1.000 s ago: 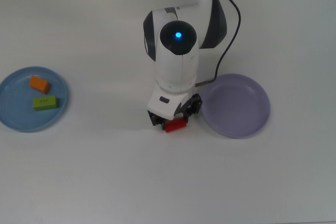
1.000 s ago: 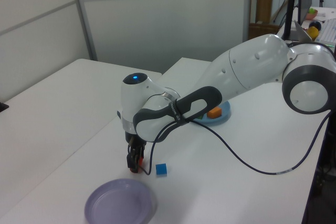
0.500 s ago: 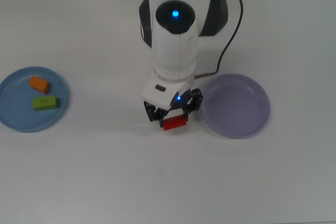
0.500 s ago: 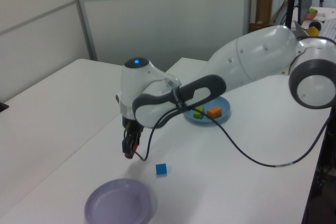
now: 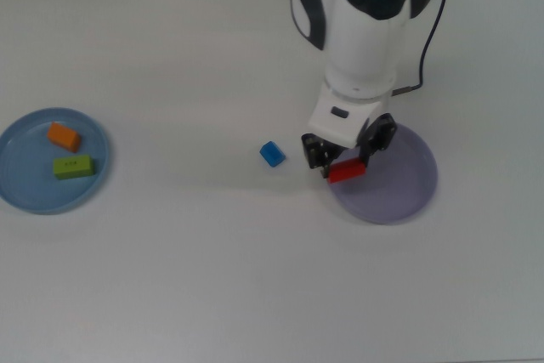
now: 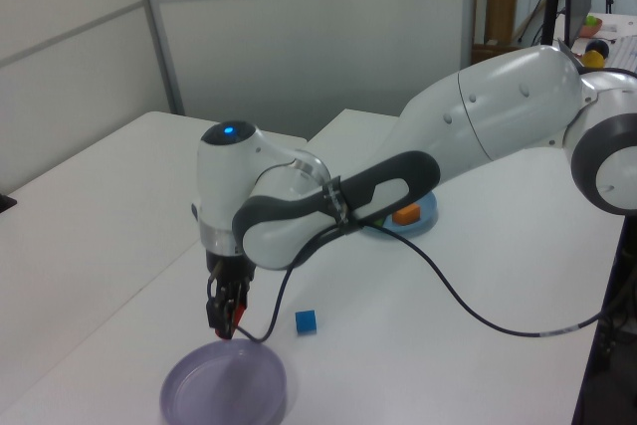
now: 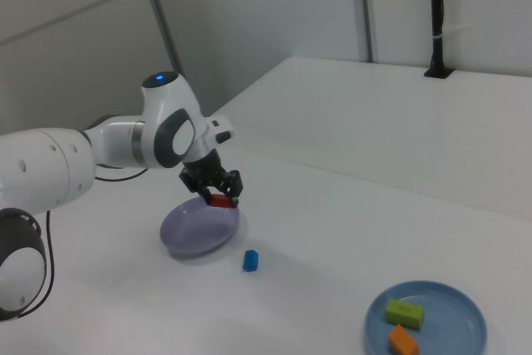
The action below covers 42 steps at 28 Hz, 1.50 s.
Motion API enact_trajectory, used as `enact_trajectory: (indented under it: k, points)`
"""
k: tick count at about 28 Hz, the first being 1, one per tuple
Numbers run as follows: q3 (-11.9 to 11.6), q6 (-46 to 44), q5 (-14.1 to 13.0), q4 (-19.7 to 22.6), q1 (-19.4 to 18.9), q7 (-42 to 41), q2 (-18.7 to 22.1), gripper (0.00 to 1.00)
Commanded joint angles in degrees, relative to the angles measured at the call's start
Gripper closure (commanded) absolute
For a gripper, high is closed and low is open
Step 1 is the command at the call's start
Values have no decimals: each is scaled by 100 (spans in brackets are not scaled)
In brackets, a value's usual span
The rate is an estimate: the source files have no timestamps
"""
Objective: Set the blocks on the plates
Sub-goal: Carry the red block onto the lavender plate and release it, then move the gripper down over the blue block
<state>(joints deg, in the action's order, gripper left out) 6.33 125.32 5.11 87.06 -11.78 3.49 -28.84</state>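
My gripper (image 5: 347, 163) (image 7: 219, 194) (image 6: 228, 314) is shut on the red block (image 5: 347, 172) (image 7: 221, 200), held in the air above the lavender plate's (image 5: 399, 184) (image 7: 191, 234) (image 6: 214, 390) edge on the top view's left. The small blue cube (image 5: 272, 154) (image 7: 250, 260) (image 6: 306, 321) lies on the white table, to the top view's left of the gripper. The light blue plate (image 5: 21, 172) (image 7: 453, 301) at the top view's far left carries the orange slab (image 5: 64, 136) (image 7: 403, 341) (image 6: 405, 214) and the lime-green bar (image 5: 73, 166) (image 7: 404, 313).
The arm's white body (image 5: 361, 23) and its black cable (image 5: 429, 40) reach in from the top view's upper edge. The white table (image 5: 212, 278) runs wide on all sides. A black post (image 7: 436, 14) stands at the right view's far table edge.
My gripper has lifted the red block and carried it to the top view's right, over the lavender plate's edge. The blue cube, earlier hidden under the arm in the top view, now shows.
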Motion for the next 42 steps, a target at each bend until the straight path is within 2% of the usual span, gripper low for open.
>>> enact_trajectory:
  k: [1, 6, 11, 18, 20, 22, 26, 29, 35, 42]
  points:
    - [-26, -104, 280, 110, -140, 178, 54, 65]
    - [-26, -104, 499, 110, -289, 178, -7, 63]
    - [-26, -104, 535, 145, -386, 178, -104, 42]
    - [-26, -113, 561, 189, -457, 178, -122, 28]
    - [-35, -113, 561, 189, -457, 178, -104, 19]
    - [-52, -148, 553, 171, -448, 178, -87, 0]
    - [-79, -227, 553, 162, -448, 178, -52, 0]
    - [-131, -516, 535, 171, -361, 187, 124, 0]
    - [-176, -1114, 456, 206, 61, 73, 476, 0]
    - [-193, -1221, 465, 575, 404, -1060, 652, 0]
